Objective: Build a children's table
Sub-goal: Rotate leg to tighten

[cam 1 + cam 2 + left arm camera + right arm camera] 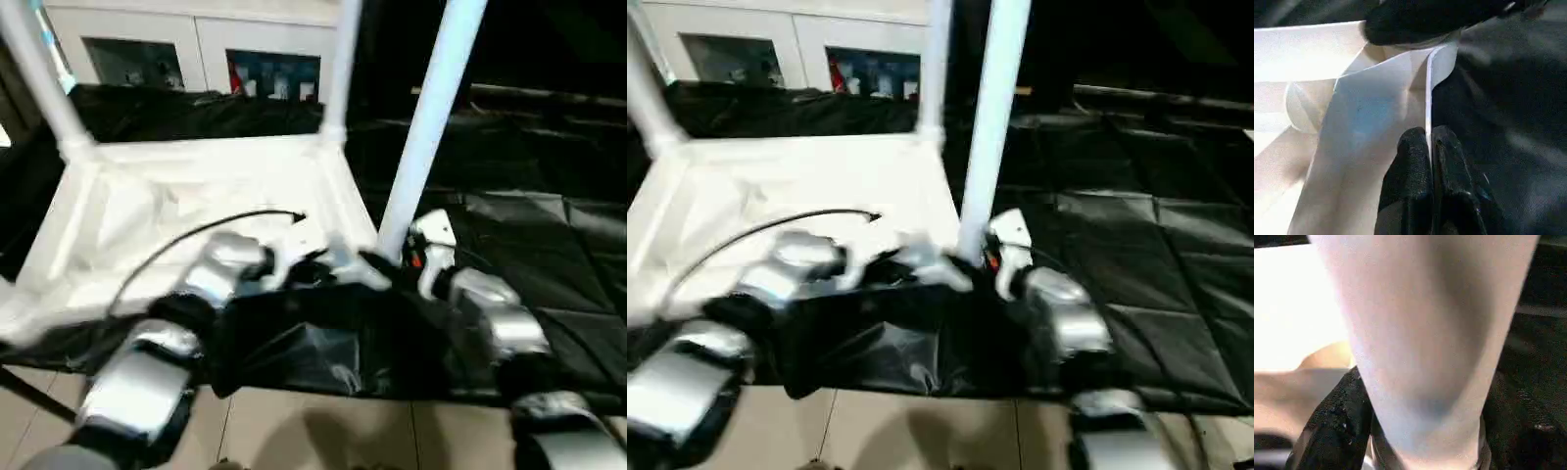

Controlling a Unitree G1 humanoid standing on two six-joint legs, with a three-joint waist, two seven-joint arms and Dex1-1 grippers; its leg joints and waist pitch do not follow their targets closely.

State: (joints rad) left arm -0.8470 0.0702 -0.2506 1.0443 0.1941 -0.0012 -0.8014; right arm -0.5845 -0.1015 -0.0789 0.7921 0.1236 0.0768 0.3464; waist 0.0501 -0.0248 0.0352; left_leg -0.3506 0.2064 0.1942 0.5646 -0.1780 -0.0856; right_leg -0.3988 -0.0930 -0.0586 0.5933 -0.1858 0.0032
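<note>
The white tabletop lies upside down on a black sheet. Two white legs stand in its far sockets, one at the left and one at the right. A third leg stands upright at the near right corner. My right gripper is shut around the base of this leg, with one black finger pressed against its side. My left gripper is shut on the thin rim of the tabletop, just beside that corner.
A black sheet covers the work surface and hangs over its near edge above the tiled floor. A white glass-door cabinet stands behind. A black cable from my left arm arcs over the tabletop.
</note>
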